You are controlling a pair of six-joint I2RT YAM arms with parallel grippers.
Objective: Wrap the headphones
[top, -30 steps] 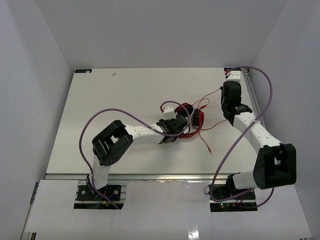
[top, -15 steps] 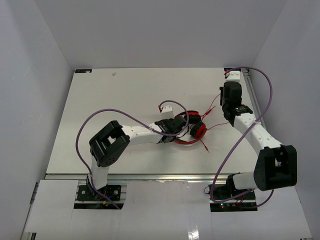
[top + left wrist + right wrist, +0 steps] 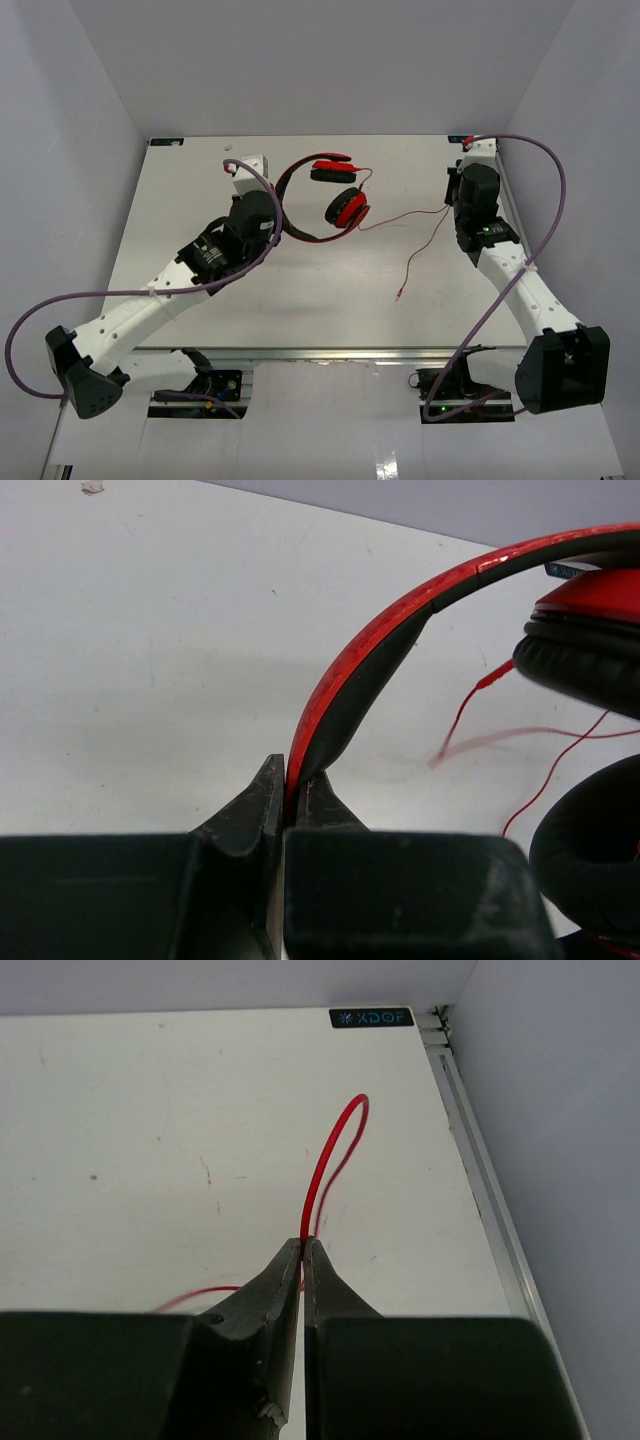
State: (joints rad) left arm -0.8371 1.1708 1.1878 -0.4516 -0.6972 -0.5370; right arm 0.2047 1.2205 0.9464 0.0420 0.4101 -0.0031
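**Q:** Where are the headphones [image 3: 345,208] right now?

**A:** Toward the far edge of the worktop [image 3: 330,300], a little left of its middle. My left claw [image 3: 287,780] is clenched on the headband [image 3: 370,650], and the thin red-and-black band is pinched edge-on between my two black fingers. From there the band arcs away to the right, toward the earcups [image 3: 330,171]. One cup hangs close to the far edge. The other is just nearer, with its red shell facing right.

**Q:** Are the cups resting on the surface?

**A:** No, they hang in the air. From above they overlap the worktop, and my left wrist camera catches their black pads and one red shell at the right of its view.

**Q:** And your other side?

**A:** My right claw [image 3: 303,1250] is near the far right corner, close to the right edge. It is clamped tight on the cord [image 3: 312,1195]. A small red loop of the cord stands up just beyond my fingertips. From the nearer cup the cord runs across to this claw, then trails back toward the near edge. Its plug end lies loose on the worktop, right of the middle and well apart from both claws.
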